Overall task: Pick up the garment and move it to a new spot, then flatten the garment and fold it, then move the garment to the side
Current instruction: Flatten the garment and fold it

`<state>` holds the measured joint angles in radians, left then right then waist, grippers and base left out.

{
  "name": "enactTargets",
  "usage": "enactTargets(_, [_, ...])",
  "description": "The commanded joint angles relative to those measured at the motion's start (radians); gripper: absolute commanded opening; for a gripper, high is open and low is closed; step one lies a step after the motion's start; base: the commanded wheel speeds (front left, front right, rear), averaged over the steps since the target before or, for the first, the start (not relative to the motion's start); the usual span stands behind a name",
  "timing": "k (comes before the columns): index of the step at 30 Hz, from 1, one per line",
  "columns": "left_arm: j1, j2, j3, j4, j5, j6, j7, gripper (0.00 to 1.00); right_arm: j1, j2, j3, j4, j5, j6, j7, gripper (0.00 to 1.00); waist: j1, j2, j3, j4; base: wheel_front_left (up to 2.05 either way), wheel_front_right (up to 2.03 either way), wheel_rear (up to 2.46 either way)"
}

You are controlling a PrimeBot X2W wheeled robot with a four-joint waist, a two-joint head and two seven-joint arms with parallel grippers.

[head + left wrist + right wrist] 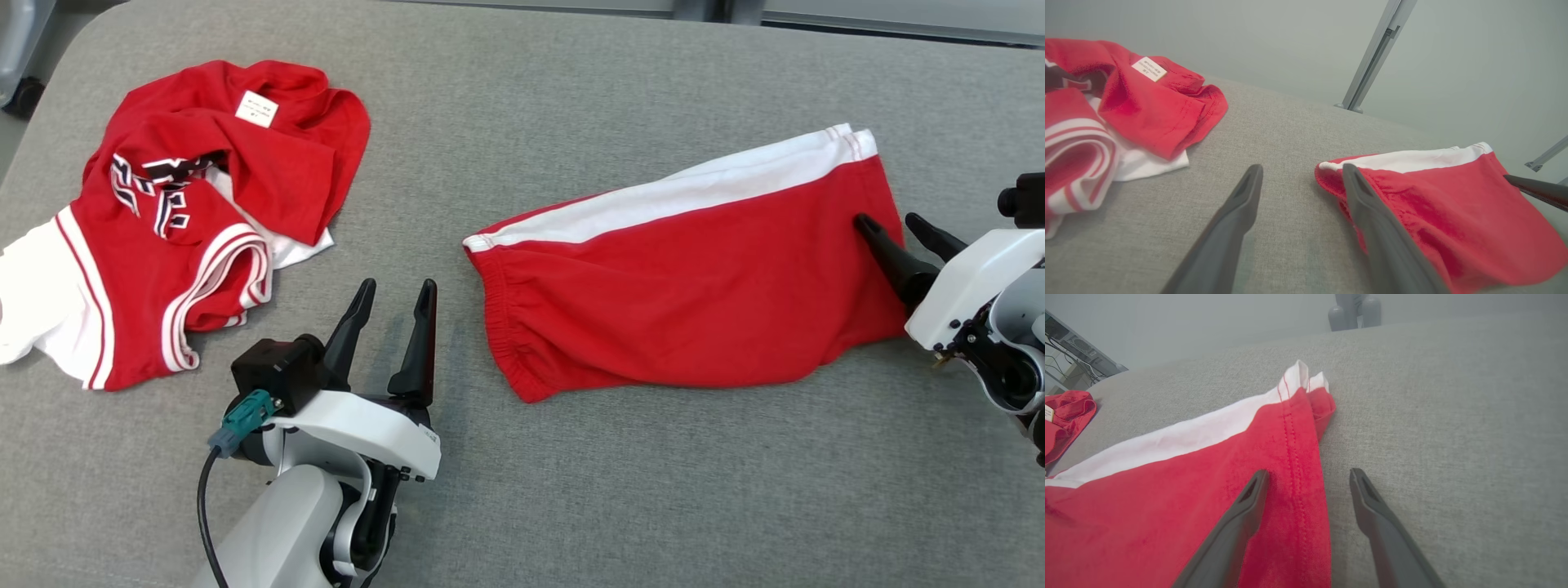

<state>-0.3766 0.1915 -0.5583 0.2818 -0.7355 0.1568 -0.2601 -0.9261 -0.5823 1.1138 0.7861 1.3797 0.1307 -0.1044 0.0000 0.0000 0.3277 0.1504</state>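
Note:
Red shorts with a white side stripe (694,286) lie folded flat on the grey surface at centre right, elastic waistband toward the left. My right gripper (890,222) is open at their right hem, one finger over the red cloth (1274,465) and the other over bare surface. Its jaws straddle the hem edge in the right wrist view (1308,475). My left gripper (398,286) stands open just left of the waistband, nothing between its fingers. In the left wrist view the left gripper (1302,169) points past the waistband corner (1331,175).
A crumpled red and white jersey (180,212) with a white label lies at the far left of the grey padded surface (571,490). A metal frame post (1376,53) stands beyond the far edge. Open surface lies between the two garments and along the front.

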Motion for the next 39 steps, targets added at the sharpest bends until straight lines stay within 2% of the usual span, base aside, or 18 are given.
enactTargets(1, [0.007,0.002,0.009,-0.008,0.008,0.002,-0.005,1.0,0.014,0.001,-0.004,0.009,0.017,0.0,0.009,1.0,0.0,0.0,0.007,0.016,0.0,0.0,0.0])
enactTargets(5, [0.019,0.0,0.026,-0.017,0.018,-0.006,-0.005,1.0,0.018,0.012,-0.007,0.026,0.047,0.0,0.024,1.0,0.0,0.0,0.013,0.032,0.0,0.0,0.0])
enactTargets(6, [0.021,-0.002,0.029,-0.019,0.019,-0.007,-0.005,1.0,0.021,0.015,-0.005,0.03,0.052,0.0,0.026,0.76,0.0,0.0,0.014,0.034,0.0,0.0,0.0])
enactTargets(7, [0.022,-0.004,0.033,-0.021,0.021,-0.008,-0.005,1.0,0.023,0.019,-0.004,0.033,0.056,0.0,0.026,0.48,0.0,0.0,0.015,0.035,0.0,0.0,0.0])
enactTargets(11, [0.031,-0.006,0.047,-0.026,0.031,-0.012,-0.005,1.0,0.037,0.035,-0.002,0.032,0.074,0.0,0.014,0.26,0.0,0.0,0.015,0.032,0.0,0.0,0.0])
enactTargets(15, [0.039,-0.008,0.058,-0.032,0.04,-0.016,-0.005,1.0,0.05,0.039,-0.013,0.003,0.095,0.0,-0.023,0.0,0.0,0.0,0.009,0.013,0.0,0.0,0.0])
enactTargets(23, [0.059,-0.013,0.078,-0.028,0.048,-0.028,-0.005,1.0,0.124,0.035,-0.06,-0.089,0.139,0.0,-0.132,0.0,0.0,0.0,-0.018,-0.039,0.0,0.0,0.0])
enactTargets(30, [0.081,-0.007,0.079,-0.032,0.053,-0.037,-0.005,1.0,0.219,0.038,-0.135,-0.125,0.15,0.0,-0.163,0.0,0.0,0.0,-0.051,-0.079,0.0,0.0,0.0])
enactTargets(39, [0.134,0.01,0.088,-0.047,0.047,-0.022,-0.004,1.0,0.397,0.085,-0.36,-0.135,0.048,0.0,-0.162,0.0,0.0,0.0,-0.111,-0.125,0.0,0.0,0.0])
